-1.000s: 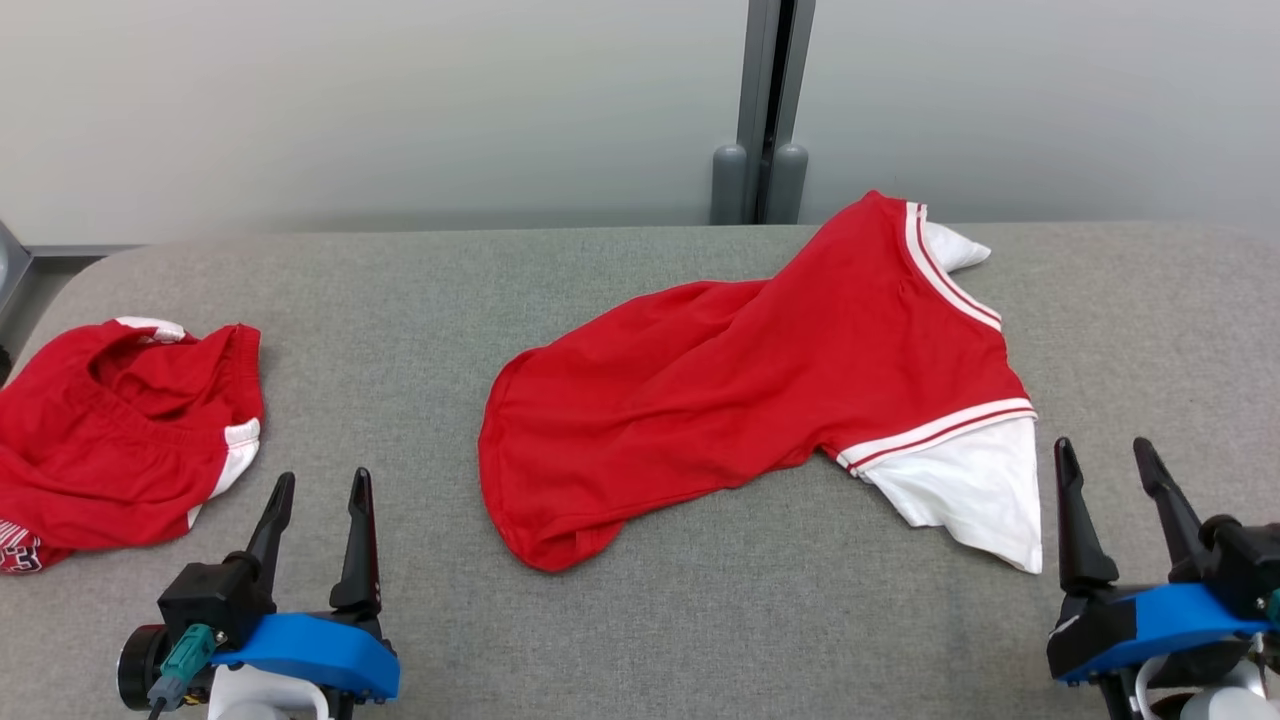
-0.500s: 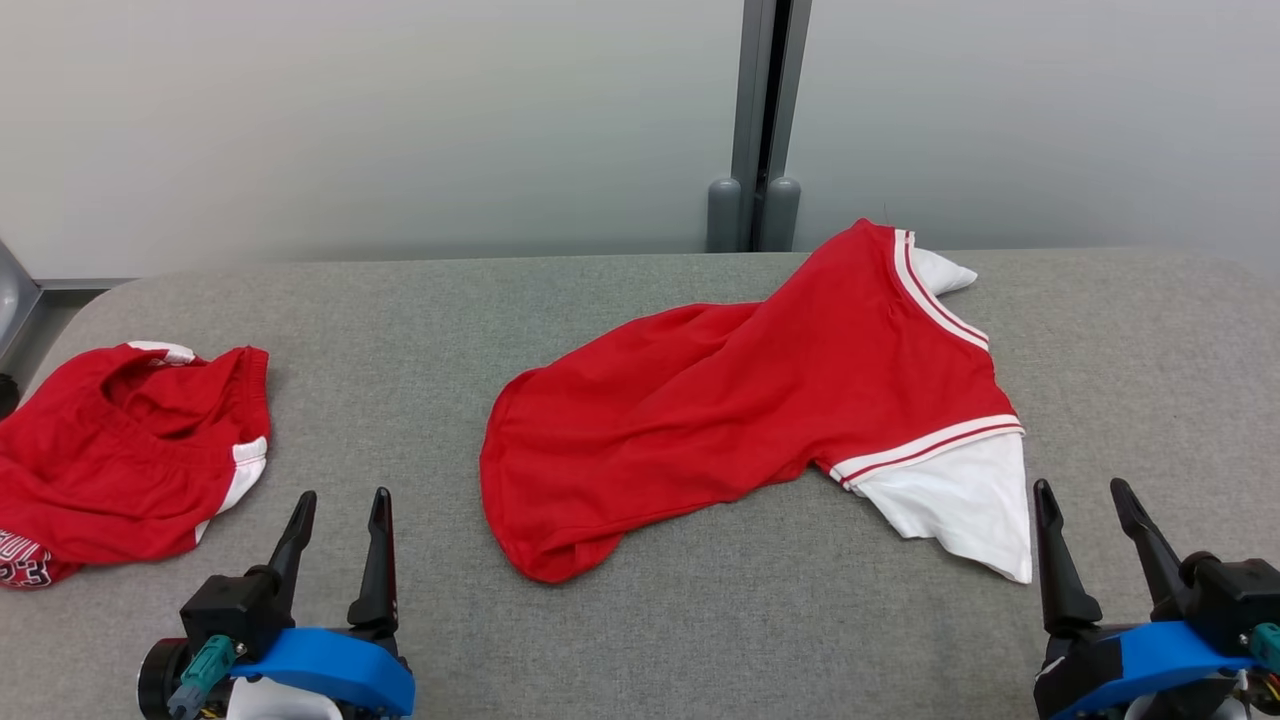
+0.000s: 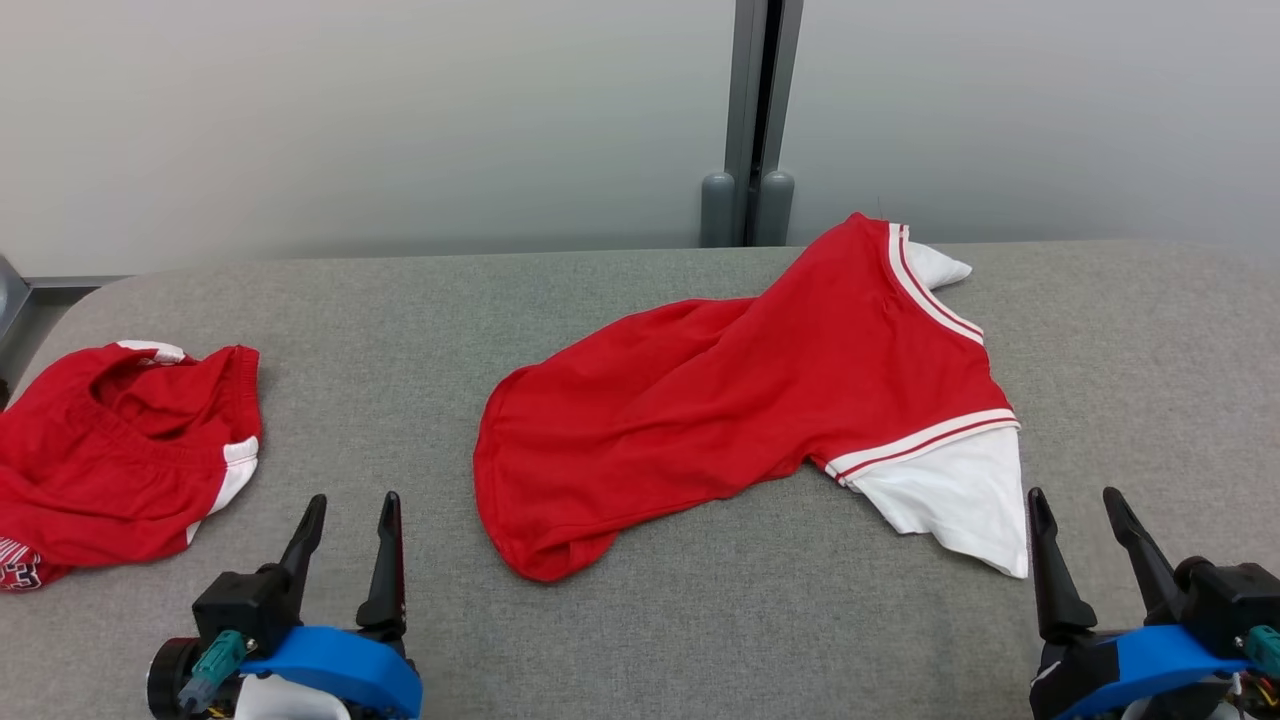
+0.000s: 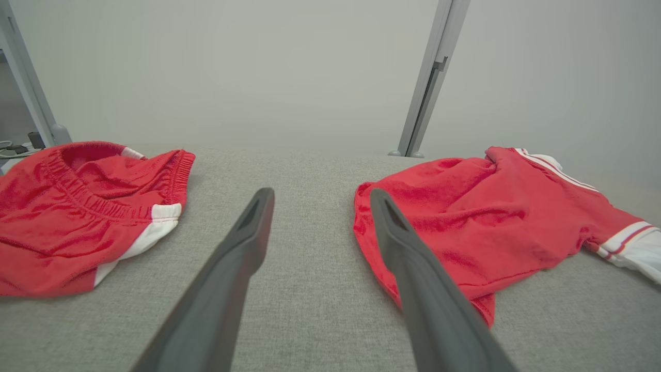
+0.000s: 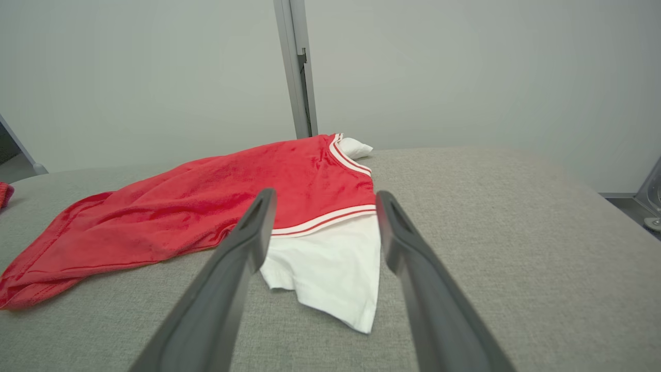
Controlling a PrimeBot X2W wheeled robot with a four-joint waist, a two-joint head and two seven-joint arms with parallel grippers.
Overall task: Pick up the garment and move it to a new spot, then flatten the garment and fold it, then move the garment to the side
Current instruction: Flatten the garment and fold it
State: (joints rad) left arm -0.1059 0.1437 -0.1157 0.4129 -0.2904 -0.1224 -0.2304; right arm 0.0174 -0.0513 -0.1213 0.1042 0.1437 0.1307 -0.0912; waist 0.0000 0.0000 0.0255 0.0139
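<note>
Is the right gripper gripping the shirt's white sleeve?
No: the right gripper stands open beside the white sleeve, with no cloth pinched between its two fingers.

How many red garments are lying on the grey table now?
2. The red shirt with white sleeves lies right of the middle of the table. The red shorts lie crumpled near its left end, partly cut off by the head view's edge.

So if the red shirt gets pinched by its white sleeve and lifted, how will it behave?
Likely floppy: the red shirt lies rumpled in soft folds on the grey table, so it should sag from one pinch. Probably light, being thin cloth. The white sleeve lies flat, so the right gripper may find little to grab.
</note>
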